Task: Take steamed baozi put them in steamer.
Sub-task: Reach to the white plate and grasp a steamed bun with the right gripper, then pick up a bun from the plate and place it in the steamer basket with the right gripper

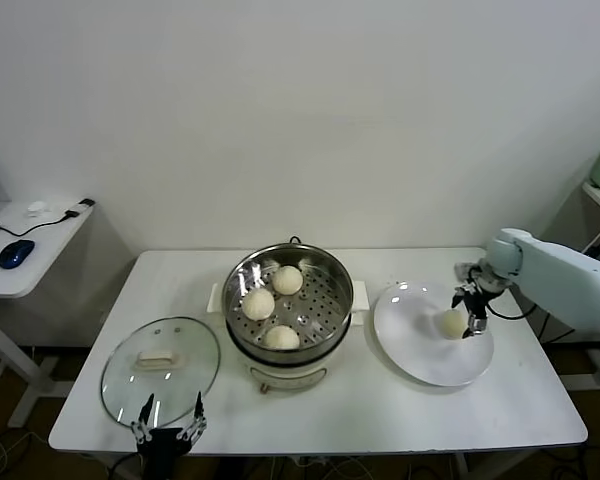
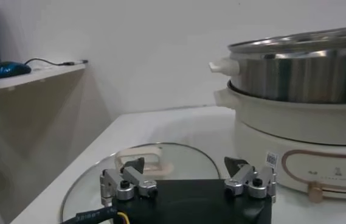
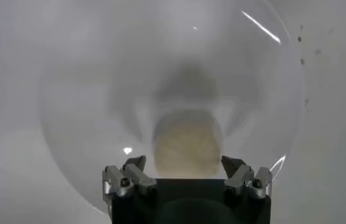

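The steamer (image 1: 326, 300), a shiny steel pot on a white base, stands mid-table and holds three cream-white baozi (image 1: 287, 279), (image 1: 258, 303), (image 1: 281, 337) on its perforated tray. One more baozi (image 1: 451, 323) lies on the white plate (image 1: 430, 365) to the right. My right gripper (image 1: 467, 322) is down at that bun. In the right wrist view, this baozi (image 3: 188, 143) sits between the open jaws of the right gripper (image 3: 183, 161), with a small gap on each side. My left gripper (image 1: 168, 408) waits open at the table's front left edge.
A round glass lid (image 1: 160, 365) with a white handle (image 2: 139, 159) lies flat on the table just beyond the left gripper (image 2: 185, 164). The steamer's wall (image 2: 300, 67) rises beside it. A side desk with a blue mouse (image 1: 15, 253) stands far left.
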### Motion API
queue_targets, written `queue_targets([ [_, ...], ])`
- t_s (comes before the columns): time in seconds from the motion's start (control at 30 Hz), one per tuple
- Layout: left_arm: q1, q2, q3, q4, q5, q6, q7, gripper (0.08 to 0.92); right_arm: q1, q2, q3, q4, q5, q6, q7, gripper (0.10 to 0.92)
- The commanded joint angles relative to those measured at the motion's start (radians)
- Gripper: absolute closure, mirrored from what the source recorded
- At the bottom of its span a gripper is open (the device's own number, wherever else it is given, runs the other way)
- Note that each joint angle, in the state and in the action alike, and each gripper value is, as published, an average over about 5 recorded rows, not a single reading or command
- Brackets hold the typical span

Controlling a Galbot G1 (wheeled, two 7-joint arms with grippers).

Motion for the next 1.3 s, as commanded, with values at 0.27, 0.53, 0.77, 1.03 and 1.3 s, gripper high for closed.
queue_targets([
  [0.27,-0.001,-0.001,0.004,0.005,0.0,-0.001,-0.001,0.177,0.02,-0.011,0.026,0.038,0.009,-0.003,-0.005,0.392],
  [0.53,0.003,0.0,0.009,-0.005,0.006,0.001,0.0,0.177,0.516,-0.03,-0.335,0.301,0.396,-0.074,-0.017,0.414],
  [0.77,-0.001,0.008,0.016,-0.006,0.007,0.004,0.0,0.177,0.931,0.09,-0.547,0.623,0.818,-0.233,0.053,0.414],
  [1.03,-0.012,0.01,0.034,-0.014,0.01,0.008,0.001,0.177,0.933,0.243,-0.531,0.824,0.975,-0.325,0.202,0.413],
  [1.3,-0.016,0.009,0.05,-0.015,0.012,0.002,0.0,0.177,0.661,0.314,-0.496,0.719,0.833,-0.362,0.325,0.414],
])
